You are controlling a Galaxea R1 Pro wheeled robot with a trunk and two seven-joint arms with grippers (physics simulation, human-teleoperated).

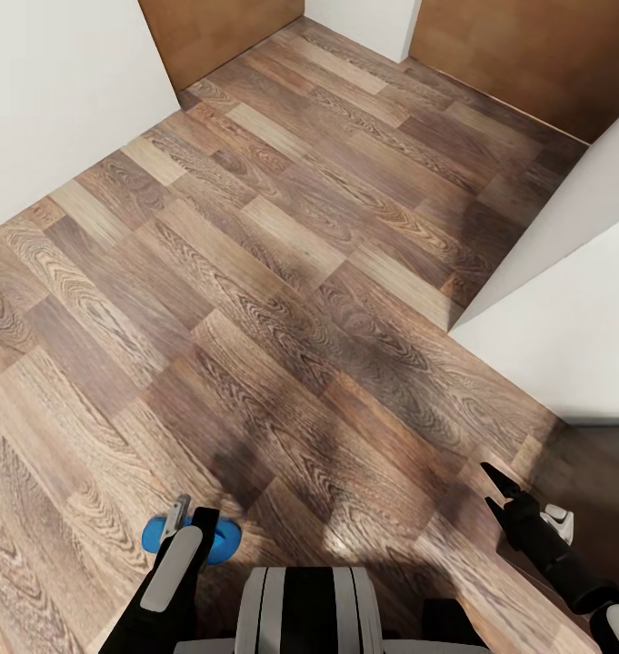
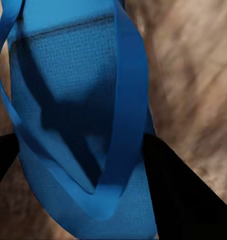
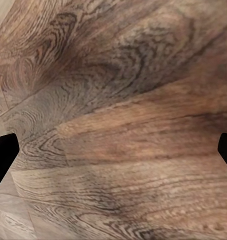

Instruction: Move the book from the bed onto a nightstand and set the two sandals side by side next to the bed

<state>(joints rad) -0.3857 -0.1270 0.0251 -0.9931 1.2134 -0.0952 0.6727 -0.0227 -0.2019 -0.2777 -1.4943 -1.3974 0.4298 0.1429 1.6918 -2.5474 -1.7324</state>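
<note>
Here, the left gripper [image 2: 83, 155] clamps one blue sandal [image 2: 78, 100], likely light and floppy, best held by its sole edge; the right gripper [image 1: 500, 490] hangs open, empty.

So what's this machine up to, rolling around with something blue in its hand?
It's a two-armed wheeled robot carrying a bright blue sandal in its left end effector, whose fingers are closed around it. The right end effector is open and holds nothing, hanging over the wood-plank floor. Ahead are white walls and brown doors. It seems to be on its way somewhere with the sandal.
</note>
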